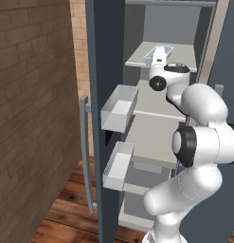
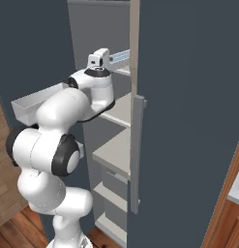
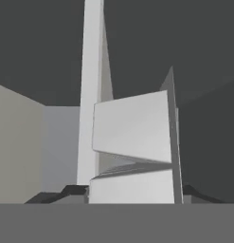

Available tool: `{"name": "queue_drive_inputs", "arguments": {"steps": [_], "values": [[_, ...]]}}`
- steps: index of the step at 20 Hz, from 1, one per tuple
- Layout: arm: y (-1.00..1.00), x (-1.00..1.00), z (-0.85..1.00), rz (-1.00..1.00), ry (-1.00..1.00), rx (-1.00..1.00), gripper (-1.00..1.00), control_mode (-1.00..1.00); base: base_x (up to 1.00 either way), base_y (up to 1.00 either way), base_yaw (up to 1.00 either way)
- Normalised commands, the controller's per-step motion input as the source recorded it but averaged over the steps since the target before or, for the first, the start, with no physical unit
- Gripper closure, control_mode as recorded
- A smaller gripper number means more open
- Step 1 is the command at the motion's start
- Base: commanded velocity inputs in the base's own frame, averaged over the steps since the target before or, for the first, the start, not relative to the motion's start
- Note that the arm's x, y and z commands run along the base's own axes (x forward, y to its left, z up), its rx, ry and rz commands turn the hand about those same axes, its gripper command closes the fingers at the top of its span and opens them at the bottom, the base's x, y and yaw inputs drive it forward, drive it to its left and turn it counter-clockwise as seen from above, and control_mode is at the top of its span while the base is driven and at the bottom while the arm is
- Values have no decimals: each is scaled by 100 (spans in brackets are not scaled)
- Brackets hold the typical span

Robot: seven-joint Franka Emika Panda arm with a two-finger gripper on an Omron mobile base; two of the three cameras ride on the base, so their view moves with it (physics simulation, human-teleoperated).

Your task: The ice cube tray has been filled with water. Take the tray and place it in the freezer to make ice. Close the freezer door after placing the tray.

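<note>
The freezer [image 1: 154, 130] stands open, its pale grey shelves showing. Its door [image 1: 105, 52] is swung out to the left, with a grey bar handle [image 1: 85, 152] and two bins [image 1: 119, 109]. My arm reaches in to the top shelf [image 1: 136, 58]. The ice cube tray [image 1: 164, 49] lies low over that shelf, its pale-blue water cells showing past the hand; from the right it is a bluish strip [image 2: 120, 56]. My gripper [image 1: 158, 57] [image 2: 102, 54] sits at the tray's near end. In the hand view a white body [image 3: 132, 187] spans the gap between the dark fingertips [image 3: 57, 195].
A brown brick wall [image 1: 33, 118] stands left of the open door, above a wooden floor [image 1: 66, 204]. On the right a second dark door panel [image 2: 188, 121] with a vertical grey handle [image 2: 135, 155] stands close beside the arm. Lower shelves [image 1: 151, 133] lie beneath the hand.
</note>
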Motion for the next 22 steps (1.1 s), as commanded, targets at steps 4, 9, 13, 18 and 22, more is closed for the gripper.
{"name": "queue_drive_inputs", "arguments": {"steps": [4,9,13,18,22], "values": [[-2,16,-23,0,16,0,100,-100,0,0,0],[-2,10,-21,0,17,0,100,-100,0,0,0],[-1,12,-19,0,19,0,100,-100,0,0,0],[-5,17,-30,0,15,0,100,-100,0,0,0],[-22,26,-39,0,0,0,100,-100,0,0,0]]}}
